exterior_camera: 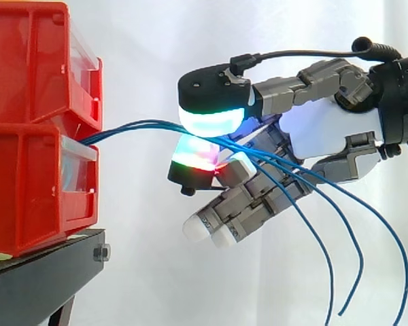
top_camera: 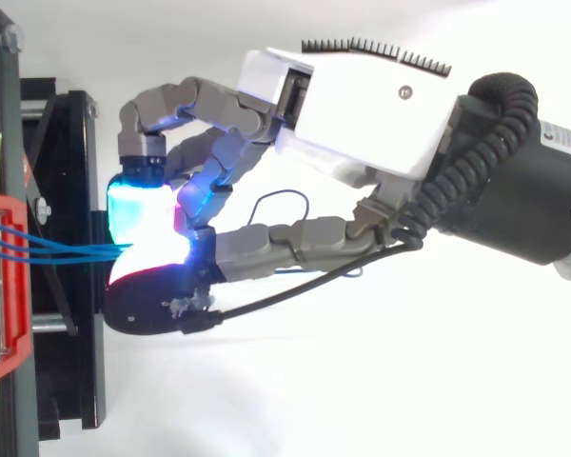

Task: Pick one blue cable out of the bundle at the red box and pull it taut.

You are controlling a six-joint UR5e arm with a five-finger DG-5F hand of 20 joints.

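Observation:
A bundle of thin blue cables [exterior_camera: 136, 127] comes out between the two stacked red boxes [exterior_camera: 27, 183] at the left and runs right to my hand [exterior_camera: 333, 129]. Two glowing fingertips, one cyan [exterior_camera: 211, 121] above and one red-green [exterior_camera: 194, 159] below, are pressed together on the cables. Several strands lie between the pads. Behind the pinch the loose cable ends [exterior_camera: 357, 251] droop down to the right. In the top view the cables [top_camera: 57, 249] stretch almost straight from the red box [top_camera: 0, 286] to the hand [top_camera: 362, 105].
The red boxes stand on a black stand [exterior_camera: 41, 272] at the left, its edge just left of the hand's fingertips in the top view [top_camera: 76, 190]. A white curtain hangs behind.

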